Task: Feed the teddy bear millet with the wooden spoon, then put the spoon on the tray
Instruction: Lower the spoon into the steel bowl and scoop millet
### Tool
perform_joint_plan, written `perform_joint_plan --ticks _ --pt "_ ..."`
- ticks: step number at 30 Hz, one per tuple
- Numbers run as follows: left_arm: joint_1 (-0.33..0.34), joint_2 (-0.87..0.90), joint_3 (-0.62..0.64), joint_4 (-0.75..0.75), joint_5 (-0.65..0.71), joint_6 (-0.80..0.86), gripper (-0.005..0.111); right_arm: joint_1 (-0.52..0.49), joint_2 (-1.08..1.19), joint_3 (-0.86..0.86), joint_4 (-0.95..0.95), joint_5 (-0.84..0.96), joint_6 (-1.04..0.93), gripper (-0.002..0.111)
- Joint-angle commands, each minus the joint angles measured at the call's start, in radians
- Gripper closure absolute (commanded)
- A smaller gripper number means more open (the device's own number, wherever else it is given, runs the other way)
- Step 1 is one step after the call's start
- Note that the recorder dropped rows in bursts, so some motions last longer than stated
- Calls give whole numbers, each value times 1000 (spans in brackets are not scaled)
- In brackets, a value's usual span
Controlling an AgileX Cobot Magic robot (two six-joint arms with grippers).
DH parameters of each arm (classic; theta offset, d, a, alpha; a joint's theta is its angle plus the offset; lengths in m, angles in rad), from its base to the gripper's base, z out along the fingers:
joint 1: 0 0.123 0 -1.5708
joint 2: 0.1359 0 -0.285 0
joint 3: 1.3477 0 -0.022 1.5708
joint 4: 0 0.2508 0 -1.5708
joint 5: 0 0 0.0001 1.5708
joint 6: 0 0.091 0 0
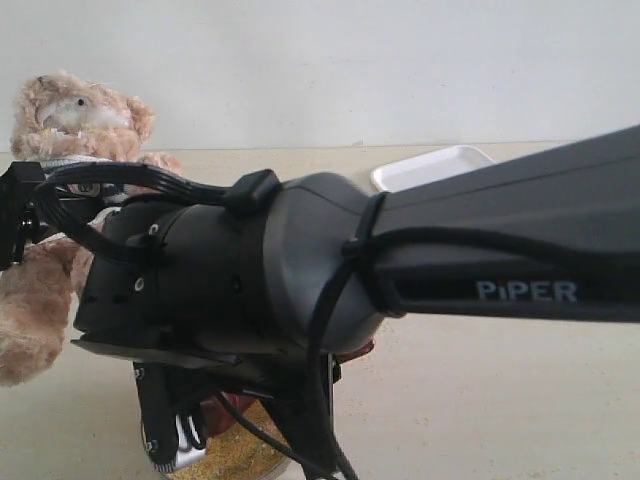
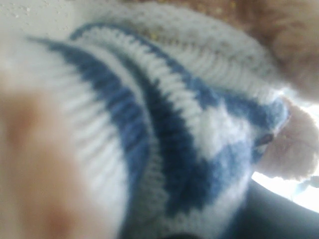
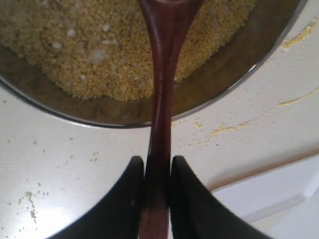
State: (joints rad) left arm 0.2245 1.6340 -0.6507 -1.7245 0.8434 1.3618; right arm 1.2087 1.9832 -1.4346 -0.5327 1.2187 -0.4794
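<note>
While pinching the spoon (image 3: 162,99) by its handle between narrow right gripper (image 3: 157,162) fingers, reaching into the bowl (image 3: 234,79) of millet (image 3: 99,55); yet to feed the bear (image 1: 75,115), then set spoon on tray (image 1: 430,165). Left gripper: cannot tell.

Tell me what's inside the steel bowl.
Golden millet heaped across the bowl, with the wooden spoon reaching in. The spoon's tip runs out of the picture, so what it carries is unseen.

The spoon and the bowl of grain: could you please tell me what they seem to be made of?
The spoon looks like dark reddish wood, glossy as if varnished: light streaks its handle. The bowl seems metal, probably steel: thin bright rim, dull reflective wall.
</note>
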Motion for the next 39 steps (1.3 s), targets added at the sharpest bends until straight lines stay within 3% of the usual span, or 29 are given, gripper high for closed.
perform_joint_plan --ticks 1,20,27,39 --pt "3 -3 -11 -20 25 -1 102 -2 -2 -7 89 2 15 109" --pt "3 -3 -11 -20 23 -1 102 -4 -81 -7 56 2 54 109" --pt "3 -3 -11 -20 23 1 102 -8 -118 -7 129 2 36 109" --pt "3 -5 -11 49 51 -9 102 -156 -203 -7 347 2 17 109"
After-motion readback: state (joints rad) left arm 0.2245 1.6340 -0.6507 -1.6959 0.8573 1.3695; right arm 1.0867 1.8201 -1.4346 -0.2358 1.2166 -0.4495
